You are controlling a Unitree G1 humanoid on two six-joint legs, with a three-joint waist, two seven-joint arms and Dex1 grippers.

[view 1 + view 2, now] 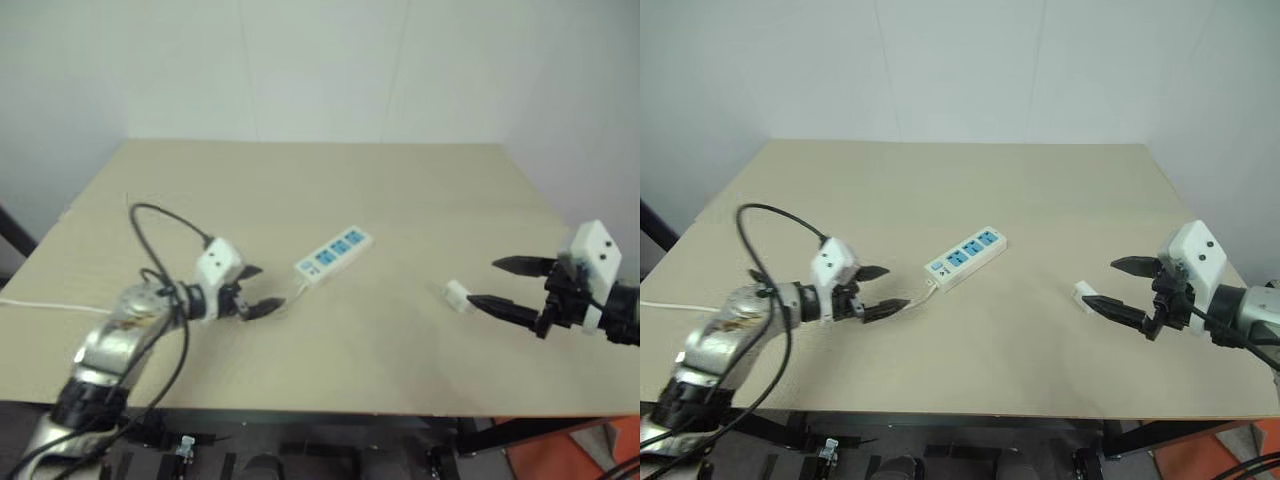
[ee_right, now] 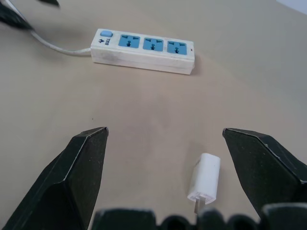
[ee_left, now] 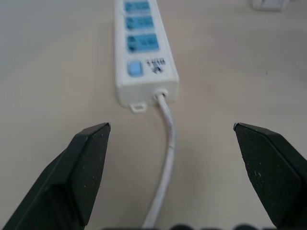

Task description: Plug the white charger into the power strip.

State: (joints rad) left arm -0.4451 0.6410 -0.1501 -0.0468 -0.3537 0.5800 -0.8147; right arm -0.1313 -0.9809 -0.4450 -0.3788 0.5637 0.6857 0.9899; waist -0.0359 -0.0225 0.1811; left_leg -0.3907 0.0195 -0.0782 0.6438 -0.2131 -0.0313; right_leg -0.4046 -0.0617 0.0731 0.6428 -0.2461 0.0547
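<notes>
The power strip [image 1: 335, 254] lies aslant near the table's middle, white with three blue sockets and a blue switch at its near end. Its thin white cord [image 3: 167, 158] runs out between the fingers of my left gripper [image 1: 256, 290], which stands open just short of the switch end, holding nothing. The white charger [image 1: 457, 296] lies on its side on the table to the right. My right gripper [image 1: 495, 284] is open beside it, fingertips still well above the table, empty. In the right wrist view the charger [image 2: 205, 179] lies between the two fingers, prongs towards the camera.
The beige table [image 1: 320, 180] stretches back to a pale wall. A black cable [image 1: 150, 240] loops above my left arm. The strip's white cord [image 1: 40, 306] trails off the table's left edge. Something orange [image 1: 570, 450] stands below the table's front right corner.
</notes>
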